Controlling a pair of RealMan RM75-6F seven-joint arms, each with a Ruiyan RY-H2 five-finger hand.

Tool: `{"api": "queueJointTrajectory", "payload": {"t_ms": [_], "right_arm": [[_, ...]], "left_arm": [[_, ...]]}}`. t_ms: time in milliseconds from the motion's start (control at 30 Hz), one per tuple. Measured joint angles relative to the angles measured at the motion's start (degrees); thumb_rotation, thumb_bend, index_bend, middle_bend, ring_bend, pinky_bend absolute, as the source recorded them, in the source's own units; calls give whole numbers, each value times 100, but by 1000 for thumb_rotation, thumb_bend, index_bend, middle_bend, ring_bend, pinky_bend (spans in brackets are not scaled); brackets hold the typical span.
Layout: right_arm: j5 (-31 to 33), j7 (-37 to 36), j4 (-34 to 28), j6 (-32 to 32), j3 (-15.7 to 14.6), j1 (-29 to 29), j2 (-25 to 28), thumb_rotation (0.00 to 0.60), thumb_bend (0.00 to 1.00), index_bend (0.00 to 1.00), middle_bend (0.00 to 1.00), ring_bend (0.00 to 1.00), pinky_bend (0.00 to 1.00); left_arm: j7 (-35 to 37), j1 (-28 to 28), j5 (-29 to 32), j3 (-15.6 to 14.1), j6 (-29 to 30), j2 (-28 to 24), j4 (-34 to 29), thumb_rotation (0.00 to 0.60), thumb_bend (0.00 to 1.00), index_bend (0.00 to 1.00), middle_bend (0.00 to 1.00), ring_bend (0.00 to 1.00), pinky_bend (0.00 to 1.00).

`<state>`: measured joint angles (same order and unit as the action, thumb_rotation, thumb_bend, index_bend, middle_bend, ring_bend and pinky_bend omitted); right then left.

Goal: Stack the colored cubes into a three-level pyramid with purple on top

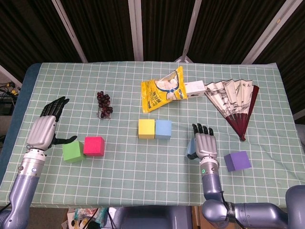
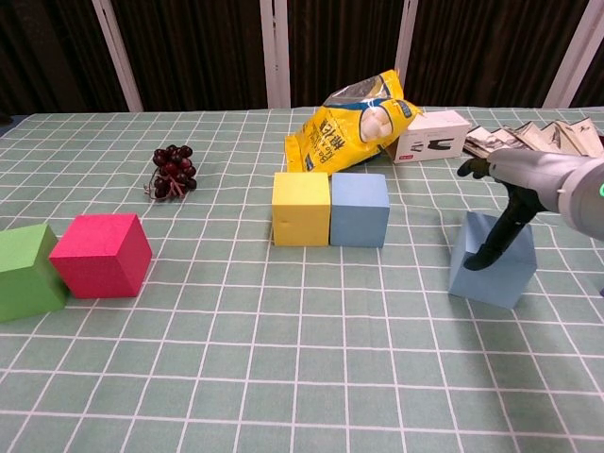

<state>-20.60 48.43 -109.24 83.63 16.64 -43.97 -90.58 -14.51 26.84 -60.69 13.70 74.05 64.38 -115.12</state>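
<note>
- Across the bench (image 1: 143, 191), nothing is stacked yet; every cube sits on the cloth, so I judge the pyramid barely begun.
- Left of the right hand (image 1: 206, 145), the yellow cube (image 1: 146, 128) and a blue cube (image 1: 163, 129) touch side by side, a likely base start.
- Under that hand sits a second blue cube (image 2: 494, 260), tilted; its thumb touches the cube's face, and whether it grips it I cannot tell.
- Just right of it lies the purple cube (image 1: 237, 161), meant for the top.
- Beside the released left hand (image 1: 43, 131), the green cube (image 1: 73, 151) and red cube (image 1: 94, 145) wait, well apart from the base.
</note>
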Motion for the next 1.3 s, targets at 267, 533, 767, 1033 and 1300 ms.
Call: {"api": "queueJointTrajectory", "payload": {"t_ms": [267, 533, 767, 1033, 1300], "right_arm": [[154, 76, 111, -67, 12, 26, 126, 600, 136, 0, 101, 0, 0], [96, 22, 256, -163, -82, 111, 225, 600, 136, 0, 275, 63, 0], [123, 60, 305, -279, -172, 146, 271, 600, 136, 0, 275, 63, 0], [244, 102, 341, -374, -227, 196, 380, 600, 240, 0, 275, 66, 0], [146, 81, 435, -445, -290, 213, 402, 600, 339, 0, 332, 124, 0]], "left_arm": [[-6, 4, 15, -7, -10, 7, 1, 600, 126, 0, 0, 0, 0], [-12, 17, 38, -13, -37, 17, 16, 600, 125, 0, 0, 0, 0], [-26, 14, 32, -9, -12, 18, 5, 600, 125, 0, 0, 0, 0], [-42, 22, 36, -21, -23, 33, 17, 600, 125, 0, 0, 0, 0], [-61, 21, 36, -23, -3, 43, 14, 600, 125, 0, 0, 0, 0]]}}
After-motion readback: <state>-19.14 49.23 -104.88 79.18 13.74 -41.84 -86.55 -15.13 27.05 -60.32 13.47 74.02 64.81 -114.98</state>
